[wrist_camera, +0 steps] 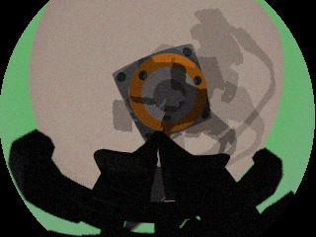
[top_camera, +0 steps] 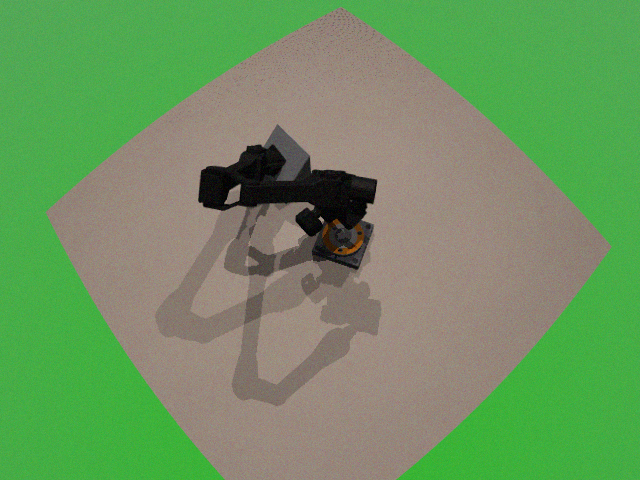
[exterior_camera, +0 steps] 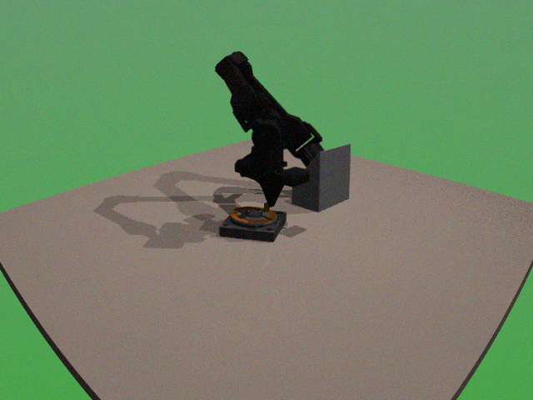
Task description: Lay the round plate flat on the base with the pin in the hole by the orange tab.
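Now your gripper (wrist_camera: 158, 137), pinched closed on nothing, sits at the plate's (wrist_camera: 144, 95) rim by the tab (exterior_camera: 267, 207); push along the rim.

Table: flat matte grey-brown table (exterior_camera: 344, 301), four-cornered, its corners reaching toward the picture edges in the top view.
Block: plain grey upright rectangular block (exterior_camera: 329, 178), standing on the table near its middle.
Backdrop: even green backdrop (top_camera: 77, 62) on all sides.
Shadows: soft grey shadows (top_camera: 248, 320) across the table.
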